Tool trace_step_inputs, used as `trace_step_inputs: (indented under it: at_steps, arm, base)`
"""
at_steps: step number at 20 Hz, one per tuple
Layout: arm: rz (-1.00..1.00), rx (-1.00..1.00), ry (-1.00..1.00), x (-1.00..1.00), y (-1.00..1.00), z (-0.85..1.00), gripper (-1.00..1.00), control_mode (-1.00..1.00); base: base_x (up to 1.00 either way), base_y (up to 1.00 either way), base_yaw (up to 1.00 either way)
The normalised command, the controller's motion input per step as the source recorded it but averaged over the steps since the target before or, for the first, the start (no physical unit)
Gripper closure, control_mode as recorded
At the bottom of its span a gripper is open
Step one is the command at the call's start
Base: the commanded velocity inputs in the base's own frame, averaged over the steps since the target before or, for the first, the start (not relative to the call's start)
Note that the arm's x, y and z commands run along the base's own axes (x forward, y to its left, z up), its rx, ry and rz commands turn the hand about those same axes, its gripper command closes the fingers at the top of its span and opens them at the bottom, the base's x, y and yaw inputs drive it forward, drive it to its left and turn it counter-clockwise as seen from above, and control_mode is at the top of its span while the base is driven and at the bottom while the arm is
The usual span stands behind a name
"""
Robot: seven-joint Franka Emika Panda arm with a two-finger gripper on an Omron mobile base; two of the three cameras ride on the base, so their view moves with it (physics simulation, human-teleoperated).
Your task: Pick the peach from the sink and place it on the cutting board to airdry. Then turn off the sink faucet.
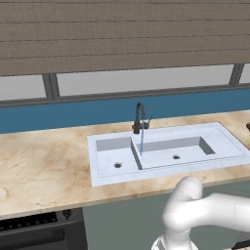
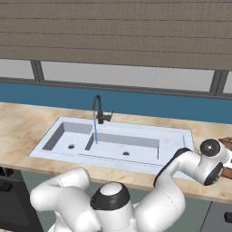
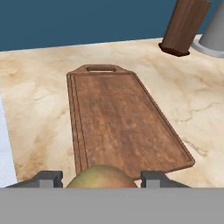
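The peach (image 3: 103, 177), round and yellow-orange, sits between my gripper's (image 3: 99, 179) two fingertips (image 3: 46, 178) at the bottom of the hand view, and the gripper is shut on it. Below it lies the brown wooden cutting board (image 3: 118, 118), its handle slot pointing toward the blue wall. The peach hangs over the board's near end. The white double-basin sink (image 1: 224, 139) (image 2: 181, 136) holds no fruit. A thin stream of water runs from the black sink faucet (image 1: 140, 117) (image 2: 98, 108) into the basin. My arm reaches right past the sink in the right base view.
A brown wooden block (image 3: 186, 26) and a grey round vessel (image 3: 214, 30) stand on the marble counter (image 3: 39, 87) beyond the board's far right corner. A dark stove (image 1: 39, 229) sits at the counter's lower left. The blue backsplash (image 1: 73, 114) runs behind everything.
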Motion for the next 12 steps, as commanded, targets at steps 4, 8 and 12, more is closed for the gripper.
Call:
trace_step_inputs:
  at_steps: [4, 8, 12]
  arm:
    - [0.00, 0.00, 0.02, 0.27, -0.11, -0.13, 1.00, -1.00]
    - [0.00, 0.00, 0.02, 0.25, -0.10, -0.13, 1.00, -1.00]
    - [0.00, 0.00, 0.02, 0.20, -0.18, -0.17, 1.00, -1.00]
  base:
    - [0.00, 0.00, 0.00]
    - [0.00, 0.00, 0.00]
    - [0.00, 0.00, 0.00]
